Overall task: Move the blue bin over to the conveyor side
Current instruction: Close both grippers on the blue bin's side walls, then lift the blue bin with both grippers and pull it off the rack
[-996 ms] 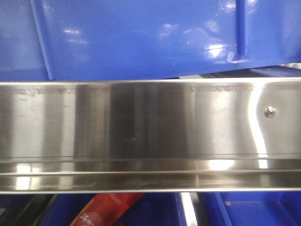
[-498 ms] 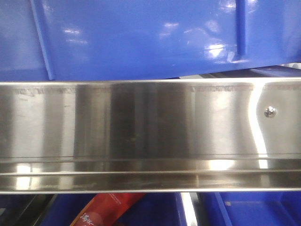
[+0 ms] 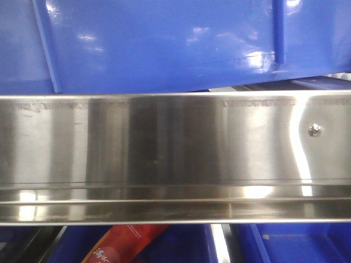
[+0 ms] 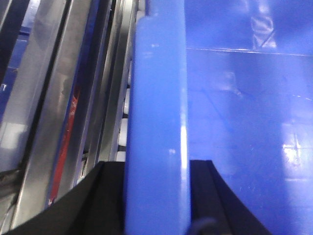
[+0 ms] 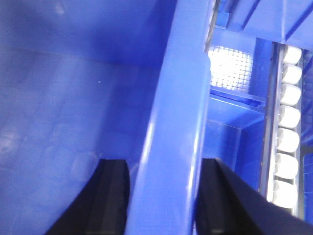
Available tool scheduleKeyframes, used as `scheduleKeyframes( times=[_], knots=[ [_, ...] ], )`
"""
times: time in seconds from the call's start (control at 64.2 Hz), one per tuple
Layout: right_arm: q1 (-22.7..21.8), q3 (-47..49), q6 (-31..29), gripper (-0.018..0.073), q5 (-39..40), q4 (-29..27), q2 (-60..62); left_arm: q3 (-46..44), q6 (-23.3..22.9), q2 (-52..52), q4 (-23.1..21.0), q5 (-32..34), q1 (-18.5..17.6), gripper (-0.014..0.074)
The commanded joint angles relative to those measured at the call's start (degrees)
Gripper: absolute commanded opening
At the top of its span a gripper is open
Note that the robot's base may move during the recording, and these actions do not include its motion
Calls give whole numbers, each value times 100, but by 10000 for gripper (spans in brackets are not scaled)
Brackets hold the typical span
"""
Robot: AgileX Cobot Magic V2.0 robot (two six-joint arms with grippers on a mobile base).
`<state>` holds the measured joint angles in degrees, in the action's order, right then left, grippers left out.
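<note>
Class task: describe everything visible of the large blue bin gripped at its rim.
The large glossy blue plastic bin has smooth walls with thin vertical ribs and a thick rounded rim. The left gripper and right gripper each straddle that rim, black fingers pressed against both sides. In the front view its wall shows above a brushed steel rail.

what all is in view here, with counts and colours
bin: one, glossy blue, above the rail
rail: one, brushed steel, across the front view
screw: one, silver, right end of rail
packet: one, red, below the rail
other bins: at least two, blue, below the rail
rollers: several, white, row right of bin rim
left gripper: one, black, shut on bin rim
right gripper: one, black, shut on bin rim
</note>
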<state>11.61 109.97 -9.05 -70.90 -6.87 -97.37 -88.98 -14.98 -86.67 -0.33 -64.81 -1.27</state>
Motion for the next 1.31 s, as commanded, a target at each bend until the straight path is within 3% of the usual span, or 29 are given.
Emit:
scheduleKeyframes(
  times=[0.0, 0.514, 0.7, 0.872, 1.121, 1.292],
  knots=[
    [2, 1, 2, -73, 93, 90, 67, -24, -28, 8, -55, -52, -8, 1],
    [2, 362, 77, -79, 93, 117, 332, -255, -28, 75, -215, 27, -18, -18],
    [2, 362, 526, -79, 93, 687, 626, -751, -28, 132, -227, -13, -310, -18],
    [2, 298, 644, -79, 93, 756, 981, -1274, -63, 132, -216, -76, -567, -18],
    [2, -987, 964, -79, 93, 756, 1973, -1624, -63, 225, -131, -440, -938, -18],
    [2, -1979, 1134, -79, 673, 756, 2738, -1624, -63, 356, 176, -515, -1220, -18]
  ],
)
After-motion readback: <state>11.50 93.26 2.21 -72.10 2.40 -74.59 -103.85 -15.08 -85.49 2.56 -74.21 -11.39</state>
